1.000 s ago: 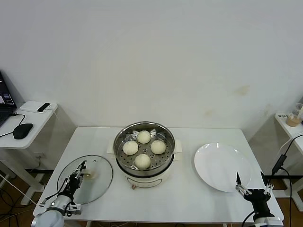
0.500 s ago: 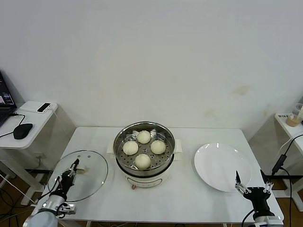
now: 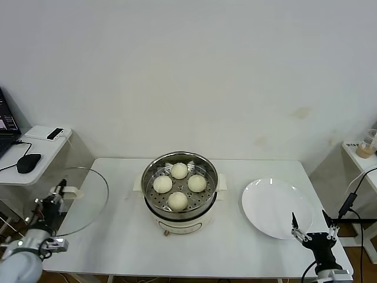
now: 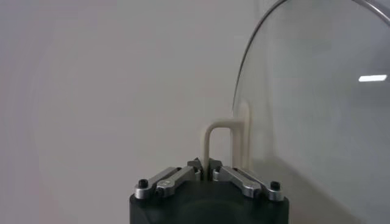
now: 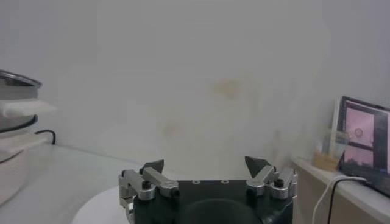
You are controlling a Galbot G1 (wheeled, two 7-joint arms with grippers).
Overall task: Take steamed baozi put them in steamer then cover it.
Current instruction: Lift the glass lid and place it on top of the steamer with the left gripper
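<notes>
Several cream-white steamed baozi (image 3: 179, 171) sit in the open steel steamer (image 3: 207, 200) at the table's middle. The cover (image 3: 82, 203), a clear glass lid, hangs tilted above the table's left edge, well to the left of the steamer. My left gripper (image 3: 57, 197) is shut on its cream bar handle (image 3: 69, 190). In the left wrist view the fingers (image 4: 204, 165) pinch the handle's bar (image 4: 209, 143), with the glass cover (image 4: 317, 109) standing on edge beyond. My right gripper (image 3: 310, 226) waits open and empty at the table's front right, as the right wrist view (image 5: 205, 163) also shows.
A bare white plate (image 3: 274, 206) lies right of the steamer, just ahead of the right gripper. A side table with a mouse (image 3: 28, 162) stands to the left. Another with a cup (image 3: 366, 147) and cables stands to the right.
My left gripper has closed on the lid's handle, lifted the cover off the table and carried it leftward, tilting it up. The right arm has stayed put.
</notes>
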